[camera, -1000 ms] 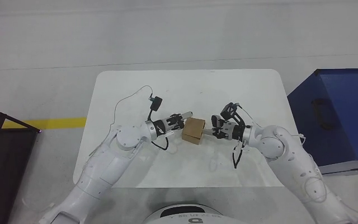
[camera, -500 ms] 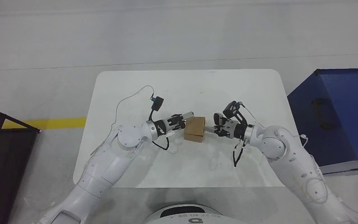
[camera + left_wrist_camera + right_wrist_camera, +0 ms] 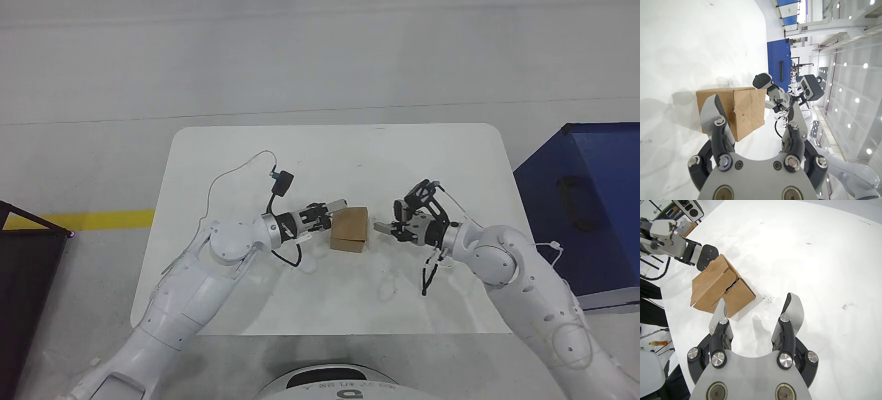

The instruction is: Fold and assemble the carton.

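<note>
Carton on table, both grippers open beside it.
You have the brown carton (image 3: 348, 231) standing near the middle of the white table (image 3: 430, 160), its flaps folded in with a ragged seam showing. Your left gripper (image 3: 325, 213) has its fingers spread wide and grips nothing; one pad (image 3: 706, 255) touches the carton's upper edge. Your right gripper (image 3: 386, 228) sits just beside the opposite face, fingers likewise spread, holding nothing.

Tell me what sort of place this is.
Probably a robot lab or factory-style hall: a white work table on a grey floor with a yellow line, a blue cabinet alongside, and rows of ceiling lights high overhead.
</note>
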